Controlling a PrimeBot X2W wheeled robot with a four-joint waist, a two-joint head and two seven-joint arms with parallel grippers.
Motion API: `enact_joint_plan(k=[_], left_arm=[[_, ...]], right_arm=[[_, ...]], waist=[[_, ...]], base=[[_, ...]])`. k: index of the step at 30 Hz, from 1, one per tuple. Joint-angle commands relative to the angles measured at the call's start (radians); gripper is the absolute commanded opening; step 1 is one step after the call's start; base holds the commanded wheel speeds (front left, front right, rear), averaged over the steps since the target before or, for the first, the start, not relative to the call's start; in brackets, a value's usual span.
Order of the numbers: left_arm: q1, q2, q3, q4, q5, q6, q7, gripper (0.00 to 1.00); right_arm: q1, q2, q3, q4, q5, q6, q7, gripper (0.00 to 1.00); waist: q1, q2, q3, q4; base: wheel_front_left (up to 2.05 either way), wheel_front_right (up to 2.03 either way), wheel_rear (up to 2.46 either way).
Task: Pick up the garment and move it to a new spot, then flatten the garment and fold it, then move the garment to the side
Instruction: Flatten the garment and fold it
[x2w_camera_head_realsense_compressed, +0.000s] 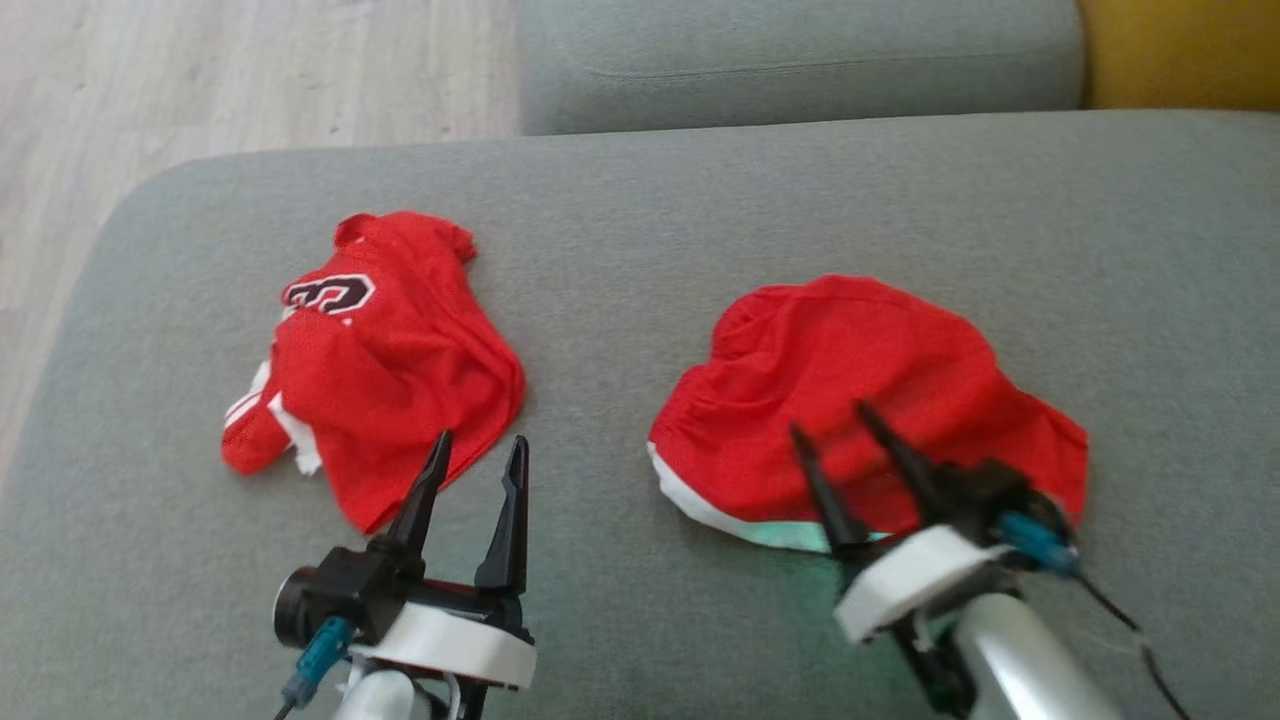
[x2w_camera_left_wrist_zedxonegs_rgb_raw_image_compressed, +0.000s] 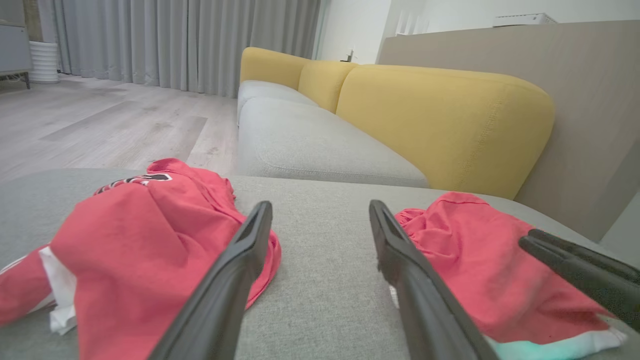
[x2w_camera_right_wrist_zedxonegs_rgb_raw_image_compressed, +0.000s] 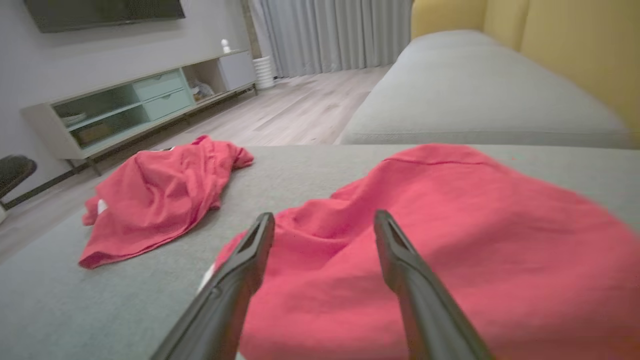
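Jersey (x2w_camera_head_realsense_compressed: 380, 370) with unreadable black lettering (x2w_camera_head_realsense_compressed: 328, 293)

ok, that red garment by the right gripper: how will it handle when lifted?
Probably floppy: the red garment lies rumpled, so it should drape from a pinch. Likely light: thin cloth. Pushed, it may bunch on the gray cushion.

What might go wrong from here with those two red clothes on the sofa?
1. The right hand hangs open over the rumpled red garment; closing there may pinch several layers and bunch it instead of flattening it.
2. The left hand, also open, sits close to the lettered jersey and might snag its hem by accident.
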Motion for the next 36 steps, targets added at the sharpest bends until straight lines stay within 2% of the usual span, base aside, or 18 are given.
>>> enact_joint_plan(k=[1, 7, 10, 21, 34, 35, 36], left_arm=[[-0.011, -0.001, 0.035, -0.037, 0.000, 0.008, -0.010, 1.00], [-0.007, -0.001, 0.038, -0.038, 0.010, 0.002, -0.010, 1.00], [-0.003, -0.001, 0.042, -0.033, 0.010, 0.001, -0.010, 1.00], [-0.007, -0.001, 0.037, -0.023, 0.022, -0.011, -0.010, 1.00], [-0.034, -0.001, 0.020, -0.016, 0.040, -0.023, -0.010, 1.00], [-0.036, -0.001, 0.020, -0.015, 0.041, -0.024, -0.010, 1.00], [-0.039, -0.001, 0.020, -0.014, 0.043, -0.024, -0.010, 1.00]], right_arm=[[0.020, 0.003, -0.041, -0.058, -0.033, -0.001, -0.023, 1.00], [0.150, 0.003, -0.251, -0.163, -0.086, -0.001, -0.041, 1.00], [0.212, 0.003, -0.320, -0.158, -0.096, -0.001, -0.038, 1.00], [0.211, 0.003, -0.367, -0.110, -0.078, -0.001, -0.036, 1.00], [0.066, 0.003, -0.457, 0.148, -0.092, -0.001, 0.033, 1.00], [0.059, 0.003, -0.457, 0.161, -0.092, -0.001, 0.032, 0.83], [0.051, 0.003, -0.456, 0.174, -0.093, -0.001, 0.031, 0.22]], waist=[[0.0000, 0.0000, -0.004, -0.021], [0.0000, 0.0000, -0.010, -0.070], [0.0000, 0.0000, -0.011, -0.094], [0.0000, 0.0000, -0.001, -0.126], [0.0000, 0.0000, 0.052, -0.073], [0.0000, 0.0000, 0.054, -0.070], [0.0000, 0.0000, 0.056, -0.069]], base=[[0.00, 0.00, 0.00], [0.00, 0.00, 0.00], [0.00, 0.00, 0.00], [0.00, 0.00, 0.00], [0.00, 0.00, 0.00], [0.00, 0.00, 0.00], [0.00, 0.00, 0.00]])
